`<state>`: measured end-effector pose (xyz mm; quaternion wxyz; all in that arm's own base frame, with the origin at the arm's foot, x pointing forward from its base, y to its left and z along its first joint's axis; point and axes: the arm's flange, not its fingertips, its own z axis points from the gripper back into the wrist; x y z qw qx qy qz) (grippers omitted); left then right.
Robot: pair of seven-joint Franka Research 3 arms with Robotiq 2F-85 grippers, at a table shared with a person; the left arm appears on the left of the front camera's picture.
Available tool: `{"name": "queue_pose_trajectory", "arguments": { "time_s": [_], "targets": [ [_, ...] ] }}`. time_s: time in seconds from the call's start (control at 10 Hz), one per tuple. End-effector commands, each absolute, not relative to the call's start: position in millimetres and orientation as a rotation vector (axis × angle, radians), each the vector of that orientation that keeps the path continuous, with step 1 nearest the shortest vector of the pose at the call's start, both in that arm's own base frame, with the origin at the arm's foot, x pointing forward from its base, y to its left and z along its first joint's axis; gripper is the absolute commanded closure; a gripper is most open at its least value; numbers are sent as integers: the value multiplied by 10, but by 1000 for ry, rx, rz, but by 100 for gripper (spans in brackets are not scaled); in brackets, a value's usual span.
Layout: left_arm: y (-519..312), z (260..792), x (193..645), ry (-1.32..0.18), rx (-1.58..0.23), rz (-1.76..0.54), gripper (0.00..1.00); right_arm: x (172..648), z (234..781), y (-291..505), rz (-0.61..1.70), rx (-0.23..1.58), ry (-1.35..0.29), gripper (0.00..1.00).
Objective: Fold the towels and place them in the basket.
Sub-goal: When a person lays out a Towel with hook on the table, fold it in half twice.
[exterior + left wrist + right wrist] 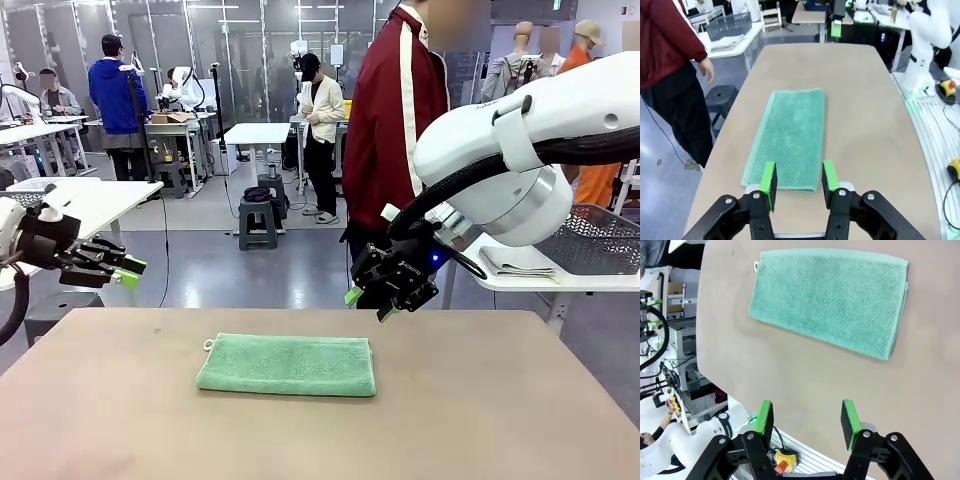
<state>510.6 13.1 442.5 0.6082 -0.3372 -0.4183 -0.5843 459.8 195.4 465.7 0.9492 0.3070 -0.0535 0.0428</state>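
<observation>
A mint-green terry towel [287, 365], folded into a long flat rectangle with a pale loop [208, 345] at one corner, is lying near the middle of the smooth tan desk [480, 400], a little toward its far edge. I am hovering my left gripper [128, 272] off the desk's far left corner. Its green-padded jaws are standing apart, gripping nothing, and are lined up with the towel's length. My right gripper [367, 305] is hanging above the far edge, right of the towel, with its jaws likewise spread and empty. Neither is touching the cloth. A dark mesh-sided basket [590, 240], plastic I think, is sitting on a white side table [560, 283] beyond the desk's far right corner.
</observation>
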Motion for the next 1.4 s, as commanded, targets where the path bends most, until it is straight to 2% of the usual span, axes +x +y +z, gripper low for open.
{"name": "queue_pose_trajectory", "arguments": {
  "time_s": [0.0, 0.2, 0.4, 0.6, 1.3],
  "targets": [
    [194, 4335, 5172, -987, -817, -1379, 52, 4592, 4631, 1936, 89, 618, -107, 32],
    [149, 4345, 5219, -924, -797, -1407, 52, 4592, 4631, 1936, 89, 618, -107, 32],
    [190, 4299, 5128, -963, -798, -1358, 52, 4598, 4657, 1953, 87, 625, -109, 31],
    [190, 4299, 5128, -963, -798, -1358, 52, 4760, 4573, 2065, 44, 525, -99, 31],
    [190, 4299, 5128, -963, -798, -1358, 52, 5363, 3738, 2002, -144, 371, -61, 31]
  ]
}}
